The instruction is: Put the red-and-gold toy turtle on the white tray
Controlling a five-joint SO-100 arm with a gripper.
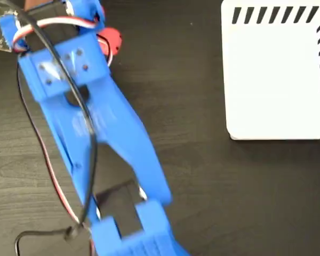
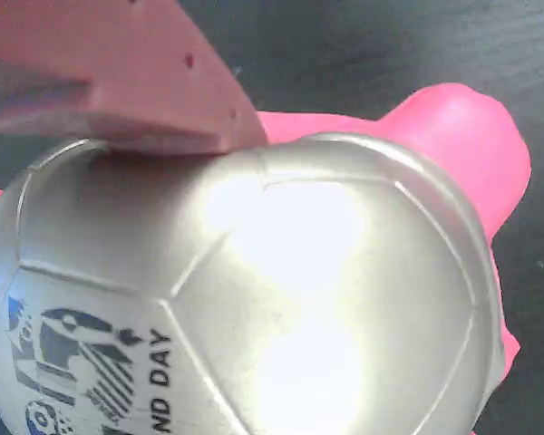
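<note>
A blue robot arm (image 1: 104, 128) with black, red and white cables (image 1: 53, 37) lies over a dark wood-grain table (image 1: 202, 186). The white tray (image 1: 277, 80) has black diagonal stripes along two edges. The toy turtle (image 2: 281, 299) has a shiny pale metallic shell with black print, and pink-red limbs.

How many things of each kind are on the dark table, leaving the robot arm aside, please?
Toy turtles: 1, the red-and-gold toy turtle, right under the gripper
Trays: 1, the white tray
Total: 2
</note>
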